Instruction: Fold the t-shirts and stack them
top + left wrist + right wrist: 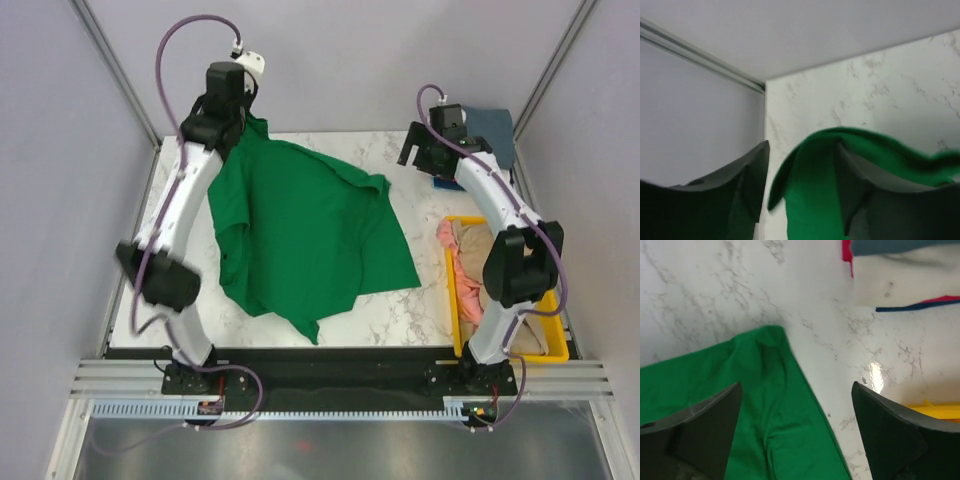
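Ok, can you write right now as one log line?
green t-shirt: laid out, rumpled | left jaws: open, shirt edge draped on one | right jaws: open, empty

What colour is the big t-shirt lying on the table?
The t-shirt is bright green, clearest in the top view.

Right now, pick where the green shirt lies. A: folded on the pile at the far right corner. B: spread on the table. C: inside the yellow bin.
B: the green shirt lies spread out on the table, left of the bin.
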Available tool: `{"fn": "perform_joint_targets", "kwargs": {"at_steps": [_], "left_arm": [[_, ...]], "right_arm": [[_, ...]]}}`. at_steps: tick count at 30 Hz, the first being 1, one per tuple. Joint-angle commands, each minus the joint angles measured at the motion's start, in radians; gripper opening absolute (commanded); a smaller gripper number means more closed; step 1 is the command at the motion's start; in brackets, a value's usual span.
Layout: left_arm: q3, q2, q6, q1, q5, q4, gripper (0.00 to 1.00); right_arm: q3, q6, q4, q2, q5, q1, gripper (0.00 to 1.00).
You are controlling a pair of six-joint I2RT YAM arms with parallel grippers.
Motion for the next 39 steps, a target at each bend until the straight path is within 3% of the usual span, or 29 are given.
{"fn": "perform_joint_targets", "kwargs": {"at_steps": [1, 2, 3, 7, 10, 13, 16, 22, 25, 30, 35, 39], "left_arm": [[0.287, 0.267, -0.416, 0.141, 0.187, -0.42, 0.65], [0.312, 0.273, -0.42, 0.138, 0.173, -0.43, 0.88], [0.306, 0.273, -0.451, 0.132, 0.173, -0.43, 0.99], [0.219, 0.212, -0.499, 0.131, 0.17, -0.438, 1.0], [0.016, 0.074, -0.584, 0.129, 0.194, -0.413, 0.98], [-0.422, -0.155, -0.664, 0.128, 0.248, -0.276, 0.95], [-0.748, -0.356, -0.755, 0.128, 0.317, -0.094, 0.96], [-1.094, -0.487, -0.922, 0.129, 0.439, 0.114, 0.92], [-1.198, -0.485, -0.988, 0.123, 0.495, 0.229, 0.89], [-1.277, -0.402, -1.019, 0.123, 0.418, 0.305, 0.89], [-1.249, -0.28, -1.002, 0.144, 0.314, 0.328, 0.91], [-1.144, -0.172, -0.968, 0.187, 0.289, 0.332, 0.92]], "right_arm": [[0.123, 0.022, -0.119, -0.074, -0.055, -0.011, 0.98], [0.099, 0.013, -0.106, -0.097, -0.07, -0.011, 0.98], [0.077, 0.007, -0.096, -0.146, -0.085, -0.007, 0.98], [-0.199, -0.004, 0.036, -0.301, -0.151, 0.025, 0.98], [-0.452, 0.022, 0.16, -0.423, -0.182, 0.071, 0.98], [-0.657, 0.047, 0.251, -0.483, -0.201, 0.087, 0.98], [-0.783, 0.05, 0.326, -0.472, -0.236, 0.088, 0.98], [-0.881, 0.051, 0.457, -0.374, -0.274, 0.117, 0.96], [-0.944, 0.073, 0.518, -0.334, -0.262, 0.137, 0.95], [-1.043, 0.13, 0.576, -0.302, -0.23, 0.16, 0.94], [-1.132, 0.168, 0.579, -0.328, -0.195, 0.179, 0.93], [-1.269, 0.223, 0.59, -0.424, -0.191, 0.188, 0.93]]}}
